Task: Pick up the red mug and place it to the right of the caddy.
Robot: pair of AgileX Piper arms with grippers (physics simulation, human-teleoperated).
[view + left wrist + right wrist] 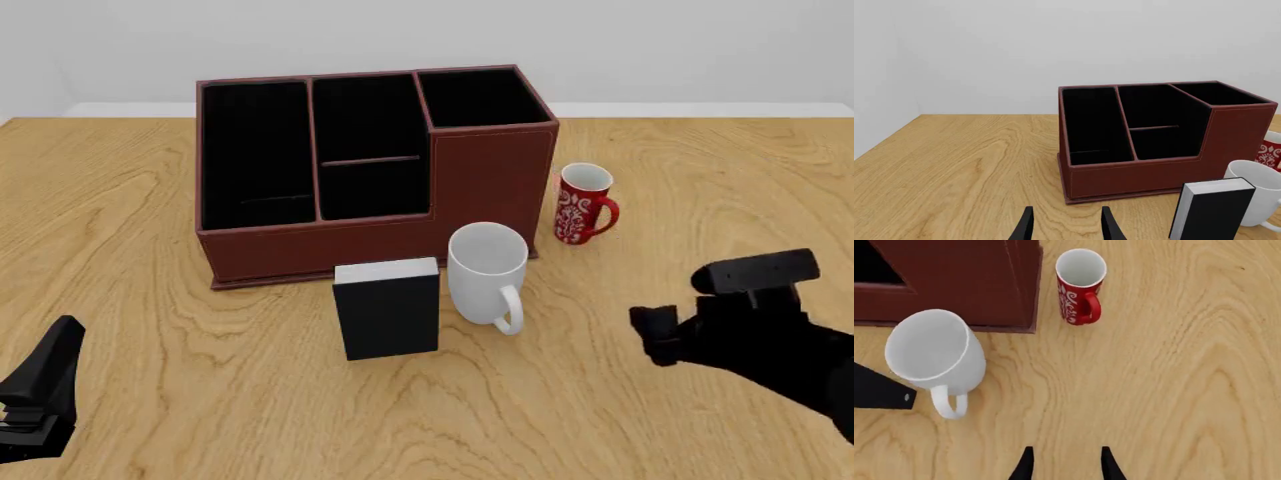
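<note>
The red mug (1080, 286) stands upright on the desk (1174, 390), ahead of the right end effector (1065, 463) and well apart from it, just beside the caddy (974, 280). Its fingers are spread, holding nothing. The left end effector (1065, 225) is likewise spread and empty.

The wooden table (694, 160) I work at fills nearly everything before me, its light oak-coloured top marked by broad, swirling grain. Beyond the table's far edge rises a plain pale grey wall (427, 40), bare and evenly lit. Off the table's left side, a second pale wall (877, 75) meets the first at a corner.
</note>
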